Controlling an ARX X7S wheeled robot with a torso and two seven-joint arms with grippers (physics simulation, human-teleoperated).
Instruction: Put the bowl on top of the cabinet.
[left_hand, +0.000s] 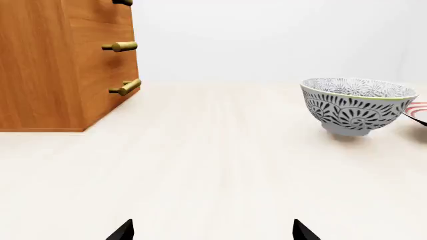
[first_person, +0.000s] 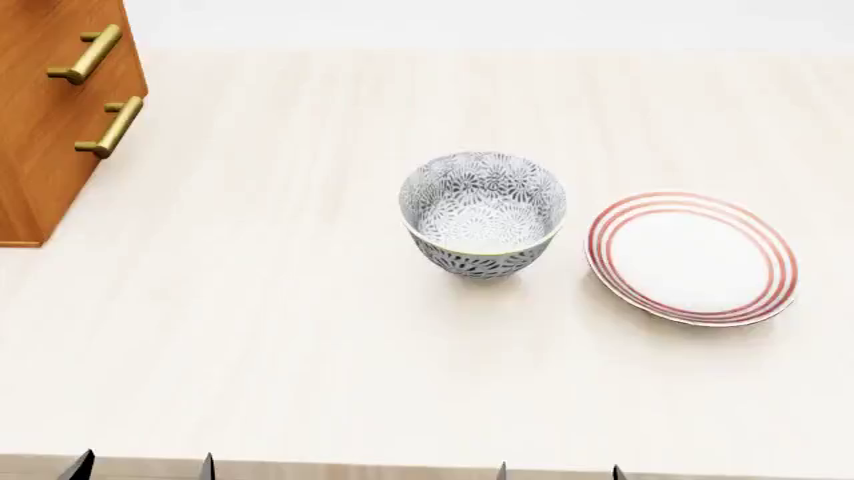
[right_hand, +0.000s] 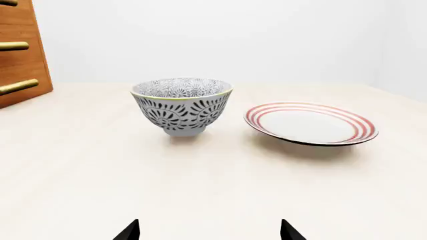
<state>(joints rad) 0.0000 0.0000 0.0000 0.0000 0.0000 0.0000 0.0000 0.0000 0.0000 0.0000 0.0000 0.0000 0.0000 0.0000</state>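
Bowl (first_person: 482, 213) sits upright on the pale wood table (first_person: 294, 330), roughly centre of the head view, resting on its own foot, nothing inside it as far as visible. Red-ringed plate (first_person: 691, 256) lies just beside it on the robot's right; a narrow gap of table shows between them, so not touching.

Cabinet (first_person: 51, 110) stands well apart from the bowl, at the far left of the head view. Only its side and drawer front with brass handles (first_person: 110, 127) show; the top surface is out of frame in all three views, so whether it is free cannot be checked.

Left gripper (left_hand: 213, 231): only two dark fingertips at the frame edge, set wide apart, nothing between them. Right gripper (right_hand: 209, 231): same, tips spread wide, nothing held. Both are near the table's front edge, clear of the bowl.

Progress, as judged: nothing done yet. Bowl not grasped, not lifted. Remaining: reach, close on the rim or wall, lift, carry left to the cabinet, raise above its top, set down, release. Right arm faces the bowl more squarely; the left is nearer the cabinet
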